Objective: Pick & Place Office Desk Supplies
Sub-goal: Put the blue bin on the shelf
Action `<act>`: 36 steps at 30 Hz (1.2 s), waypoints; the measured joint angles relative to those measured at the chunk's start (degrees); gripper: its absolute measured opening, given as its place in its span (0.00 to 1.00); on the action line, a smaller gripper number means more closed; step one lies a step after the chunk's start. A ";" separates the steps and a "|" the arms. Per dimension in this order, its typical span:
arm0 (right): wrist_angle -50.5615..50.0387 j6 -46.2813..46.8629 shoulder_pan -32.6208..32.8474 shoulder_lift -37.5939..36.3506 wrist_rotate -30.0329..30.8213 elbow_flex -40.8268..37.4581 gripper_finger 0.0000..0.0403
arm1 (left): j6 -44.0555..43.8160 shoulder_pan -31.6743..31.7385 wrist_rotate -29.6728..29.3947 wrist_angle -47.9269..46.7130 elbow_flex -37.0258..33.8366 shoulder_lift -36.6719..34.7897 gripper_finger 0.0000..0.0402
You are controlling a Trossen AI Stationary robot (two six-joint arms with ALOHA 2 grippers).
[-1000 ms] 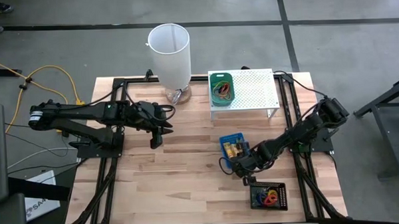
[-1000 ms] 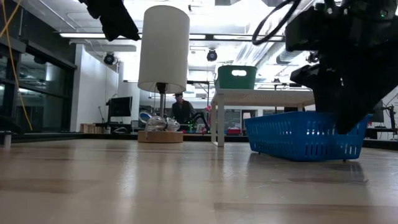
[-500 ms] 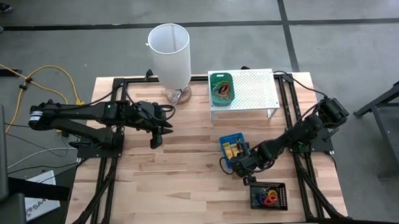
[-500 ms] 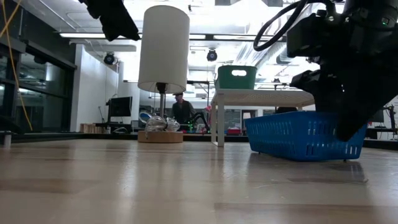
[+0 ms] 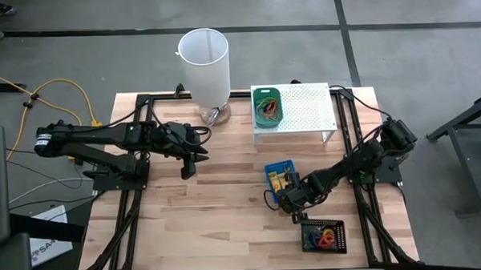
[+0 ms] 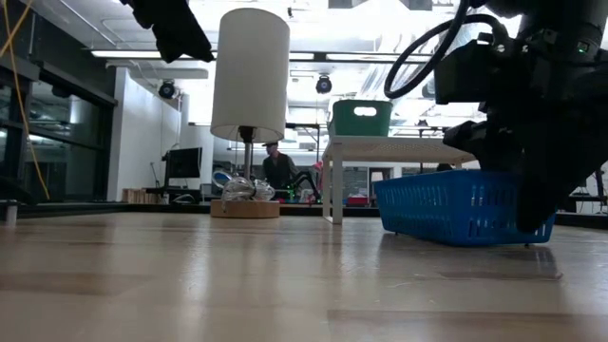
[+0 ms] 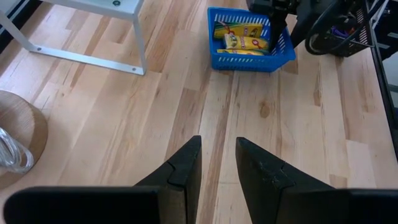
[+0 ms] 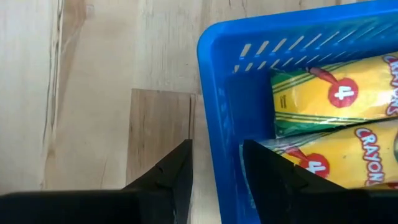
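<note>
Crayon packets (image 8: 329,134) lay in the blue tray (image 5: 280,179) at our table's four o'clock, where our right gripper (image 8: 214,177), narrowly parted and empty, had edged lower astride its wall, nearing a grasp.

The high view looks straight down from well above, taking in the whole pale wooden table (image 5: 226,191) and both arms. The low view sits at tabletop height, facing level across the boards into the room, close to the blue slotted plastic tray (image 6: 463,205). The left wrist view looks forward and down from some way off at that same tray (image 7: 249,38). The right wrist view is pressed right against its corner (image 8: 214,74).
</note>
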 joint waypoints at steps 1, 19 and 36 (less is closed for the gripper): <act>-0.10 0.02 -0.07 0.01 -0.10 0.00 0.32 | -0.01 -0.01 0.00 0.02 0.00 0.00 0.24; -0.43 -1.43 -0.35 0.01 0.25 0.00 0.05 | 0.00 -0.02 0.00 0.02 0.00 0.00 0.24; -10.25 -2.67 -0.35 -1.97 -0.10 6.36 0.01 | -0.02 -0.02 0.00 0.02 0.00 0.00 0.24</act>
